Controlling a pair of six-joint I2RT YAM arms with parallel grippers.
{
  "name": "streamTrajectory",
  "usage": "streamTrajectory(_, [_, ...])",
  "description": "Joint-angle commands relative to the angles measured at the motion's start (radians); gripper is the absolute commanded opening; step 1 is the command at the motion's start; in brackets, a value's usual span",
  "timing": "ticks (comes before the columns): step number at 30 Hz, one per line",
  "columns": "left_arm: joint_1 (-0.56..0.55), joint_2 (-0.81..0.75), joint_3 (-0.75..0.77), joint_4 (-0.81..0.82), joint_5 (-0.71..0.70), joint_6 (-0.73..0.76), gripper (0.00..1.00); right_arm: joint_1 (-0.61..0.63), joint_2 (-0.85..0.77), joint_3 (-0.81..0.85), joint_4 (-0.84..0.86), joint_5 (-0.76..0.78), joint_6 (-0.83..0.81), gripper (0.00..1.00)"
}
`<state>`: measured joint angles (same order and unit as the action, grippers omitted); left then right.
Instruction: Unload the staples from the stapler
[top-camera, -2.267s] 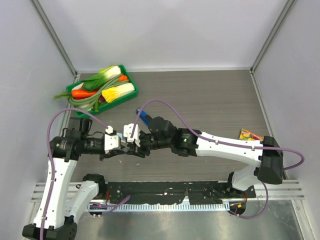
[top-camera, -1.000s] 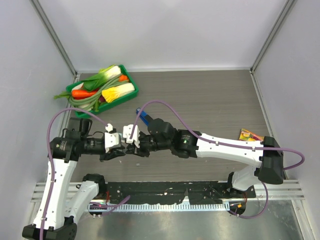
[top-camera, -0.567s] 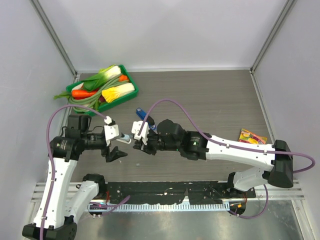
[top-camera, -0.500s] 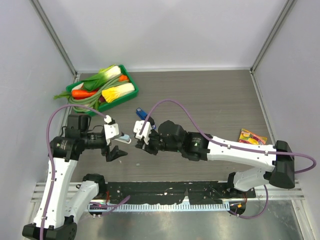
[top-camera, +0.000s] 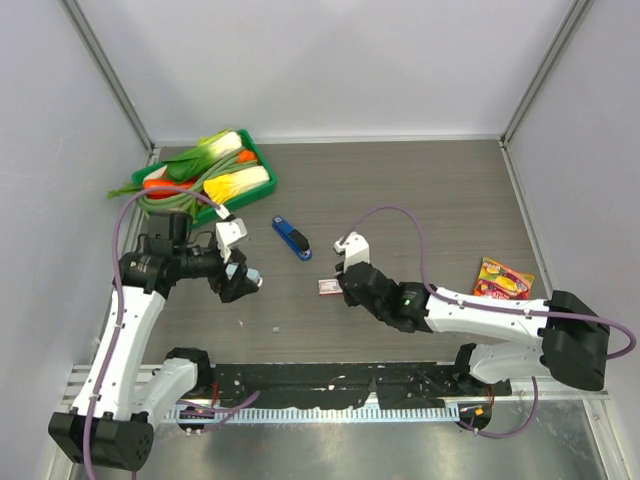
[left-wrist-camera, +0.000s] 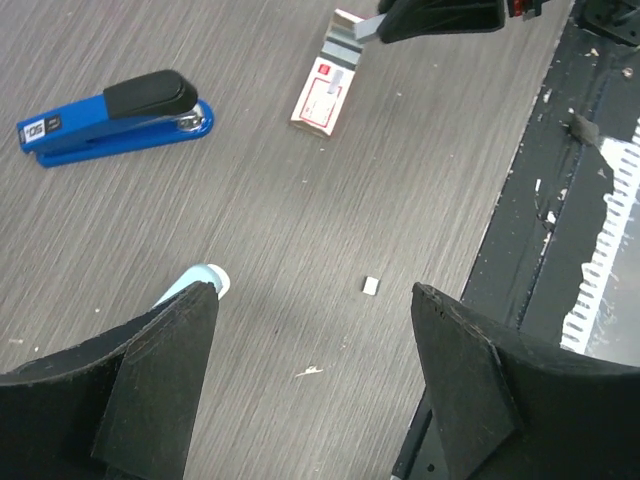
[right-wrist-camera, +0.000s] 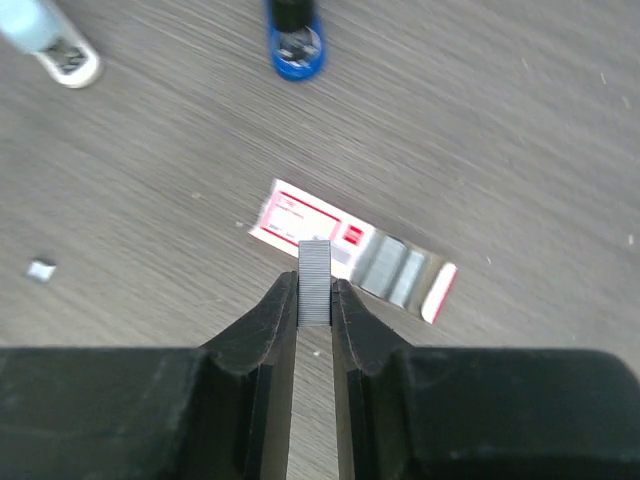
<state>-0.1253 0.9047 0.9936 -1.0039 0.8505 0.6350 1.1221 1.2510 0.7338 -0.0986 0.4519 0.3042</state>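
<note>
One object (top-camera: 252, 278) is small and pale blue-grey with a white end. It lies on the table, peeking out beside one finger of my left gripper (left-wrist-camera: 312, 295) as a rounded tip (left-wrist-camera: 197, 284). It also shows in the top left corner of the right wrist view (right-wrist-camera: 45, 42). My left gripper (top-camera: 240, 263) stands open over bare table with nothing between its fingers. My right gripper (right-wrist-camera: 314, 290) is shut on a short grey strip of staples (right-wrist-camera: 314, 268). It hovers (top-camera: 342, 283) over a flat red-and-white staple box (right-wrist-camera: 300, 225).
A bright blue stapler (top-camera: 292, 238) lies behind the box (top-camera: 327, 287). A small white scrap (top-camera: 274, 327) rests near the front. A green tray (top-camera: 256, 151) of vegetables sits back left, a colourful packet (top-camera: 503, 278) at right. A black rail (left-wrist-camera: 560, 200) runs along the near edge.
My left gripper opened, let go of the staple strip and drew back left. My right arm pulled away to the right with the staple strip, down over the box.
</note>
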Motion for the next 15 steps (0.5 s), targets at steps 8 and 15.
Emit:
streamTrajectory(8, [-0.004,0.046,-0.044,0.120,-0.103,-0.139,0.77,-0.073,-0.029,-0.162,0.174,0.154,0.268,0.01])
streamTrajectory(15, [-0.002,0.045,-0.053,0.131,-0.102,-0.152,0.77,-0.123,0.024,-0.174,0.230,0.099,0.260,0.01])
